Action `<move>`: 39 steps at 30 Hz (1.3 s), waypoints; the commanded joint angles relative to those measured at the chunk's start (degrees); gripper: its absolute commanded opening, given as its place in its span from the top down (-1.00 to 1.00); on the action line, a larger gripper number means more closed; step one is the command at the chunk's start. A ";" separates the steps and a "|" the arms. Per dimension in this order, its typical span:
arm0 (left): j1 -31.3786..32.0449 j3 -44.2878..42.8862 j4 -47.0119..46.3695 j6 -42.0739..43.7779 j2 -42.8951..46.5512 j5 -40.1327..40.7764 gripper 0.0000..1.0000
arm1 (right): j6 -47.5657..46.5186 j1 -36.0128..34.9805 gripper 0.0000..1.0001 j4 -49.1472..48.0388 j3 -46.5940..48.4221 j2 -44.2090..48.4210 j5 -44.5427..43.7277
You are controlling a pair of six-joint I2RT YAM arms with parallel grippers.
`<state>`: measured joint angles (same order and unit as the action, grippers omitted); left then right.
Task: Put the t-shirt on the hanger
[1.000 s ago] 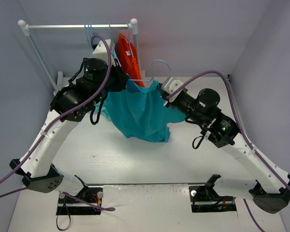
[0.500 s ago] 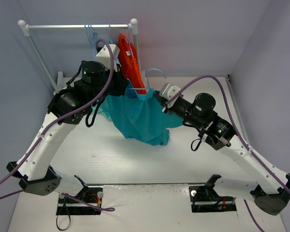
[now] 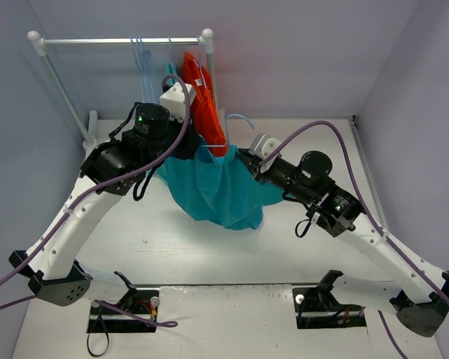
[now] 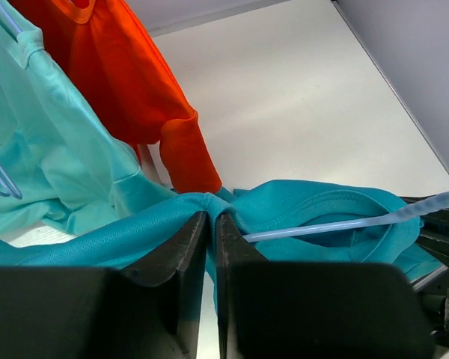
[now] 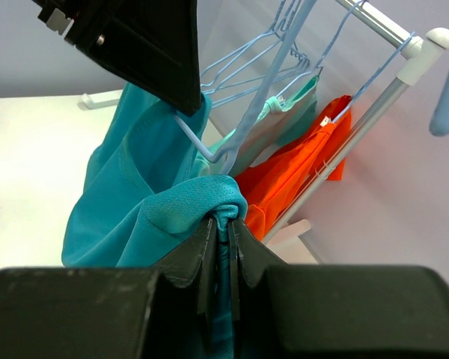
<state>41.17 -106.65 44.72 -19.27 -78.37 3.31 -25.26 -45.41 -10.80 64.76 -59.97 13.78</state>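
Left claw (image 4: 211, 218) pinched shut on t-shirt (image 3: 218, 187) at collar edge. Right claw (image 5: 221, 218) likewise clamped on bunched fold of same cloth. Shirt hangs slack between claws, bulk drooping below both. Hanger (image 4: 337, 224) bar runs just right of left claw and appears to pass into neck opening; wire bend sits just above right claw. Cloth soft, light, limp (likely to sag and slip on thin smooth wire). Best hold judged: collar or shoulder seam, opening kept stretched. Orange garment (image 4: 127, 75) hangs beyond left claw.
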 commanded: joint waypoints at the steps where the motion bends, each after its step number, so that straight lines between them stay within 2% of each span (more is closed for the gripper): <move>1: -0.39 -2.51 -2.93 3.80 1.15 -1.44 0.68 | 2.17 0.19 1.00 -10.06 -0.60 2.06 0.95; 7: -0.39 -2.60 -2.88 10.73 2.37 -2.25 0.24 | 2.69 0.73 1.00 -10.49 -1.90 2.87 0.48; 10: -0.39 -2.53 -2.72 14.62 3.29 -2.91 0.19 | 2.90 1.08 1.00 -10.56 -2.46 2.69 0.69; 16: -2.72 0.24 -1.93 25.71 6.65 -7.36 0.18 | 3.83 2.28 1.00 -10.65 -3.68 2.49 2.52; 24: -16.15 5.49 1.43 24.53 8.91 -12.88 0.18 | 4.68 3.50 1.00 -11.35 -4.38 2.50 4.51; 28: -18.06 8.41 1.44 26.79 8.32 -14.41 0.18 | 4.69 3.58 1.00 -11.44 -4.47 2.58 5.21; 30: -19.10 10.13 1.86 31.10 8.14 -17.26 0.19 | 4.69 3.67 1.00 -11.44 -4.56 2.67 5.64; 32: -21.88 11.55 2.19 35.70 8.29 -19.89 0.30 | 4.62 3.74 1.00 -11.44 -4.81 2.83 6.11; 35: -24.49 12.25 3.17 41.75 8.58 -27.41 0.36 | 4.69 3.75 1.00 -11.44 -4.99 2.76 6.95; 39: -26.89 12.60 5.10 48.70 9.13 -33.88 0.37 | 4.89 3.78 1.00 -11.44 -5.17 2.55 7.92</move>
<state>16.00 -92.99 50.01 19.36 -71.27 -20.84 -21.01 -41.96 -14.51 58.95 -58.72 19.53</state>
